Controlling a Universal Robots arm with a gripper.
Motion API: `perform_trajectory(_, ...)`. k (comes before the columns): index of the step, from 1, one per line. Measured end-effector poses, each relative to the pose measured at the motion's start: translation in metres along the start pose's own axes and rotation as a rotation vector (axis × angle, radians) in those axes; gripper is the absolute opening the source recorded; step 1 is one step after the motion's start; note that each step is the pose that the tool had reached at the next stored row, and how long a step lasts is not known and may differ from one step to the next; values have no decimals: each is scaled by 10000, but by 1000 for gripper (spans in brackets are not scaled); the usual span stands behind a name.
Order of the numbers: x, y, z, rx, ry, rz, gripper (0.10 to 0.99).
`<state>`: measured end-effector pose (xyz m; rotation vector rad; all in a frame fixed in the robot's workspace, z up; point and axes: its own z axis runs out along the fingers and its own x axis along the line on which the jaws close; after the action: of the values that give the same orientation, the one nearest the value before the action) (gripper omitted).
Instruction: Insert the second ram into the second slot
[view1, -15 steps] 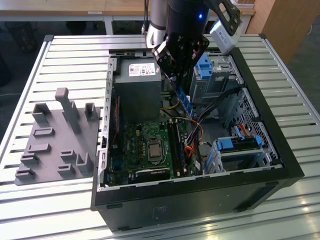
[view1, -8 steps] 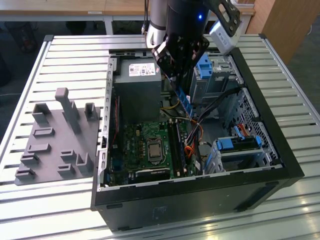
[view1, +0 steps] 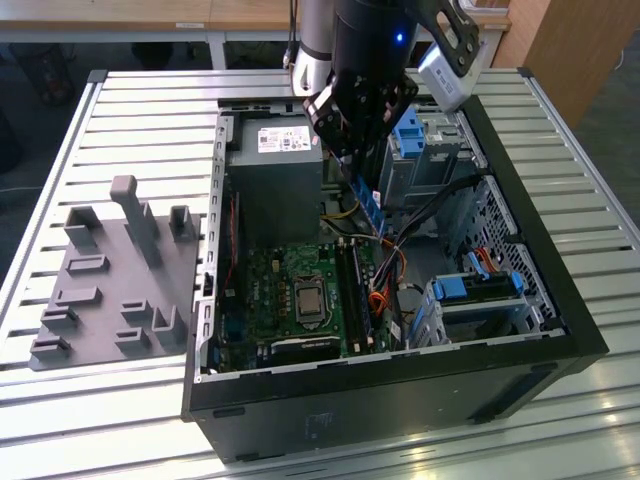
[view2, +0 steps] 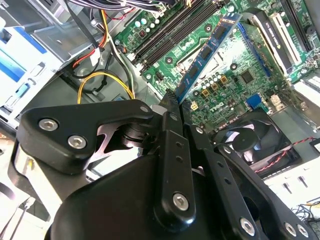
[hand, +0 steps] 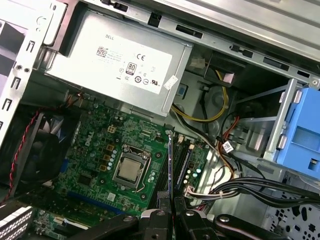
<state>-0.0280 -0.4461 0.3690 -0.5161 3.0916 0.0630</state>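
we see the second ram (view2: 210, 50), a thin blue board with dark chips, clamped in the tool (view2: 174, 101). the arm (view1: 365, 40) (matte black) hangs over the green motherboard (hand: 95, 150).

Hangs from above with wrist pointing steeply down, gripper (view1: 350, 163) pinched on the upper end of the second ram (view1: 368, 208).

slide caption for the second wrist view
Gripper clamps the blue second ram by one end, poised over the green motherboard.
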Motion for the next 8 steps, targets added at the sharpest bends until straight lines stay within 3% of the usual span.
perform_trajectory(8, 0, -1, 24, 10, -9, 274, 137)
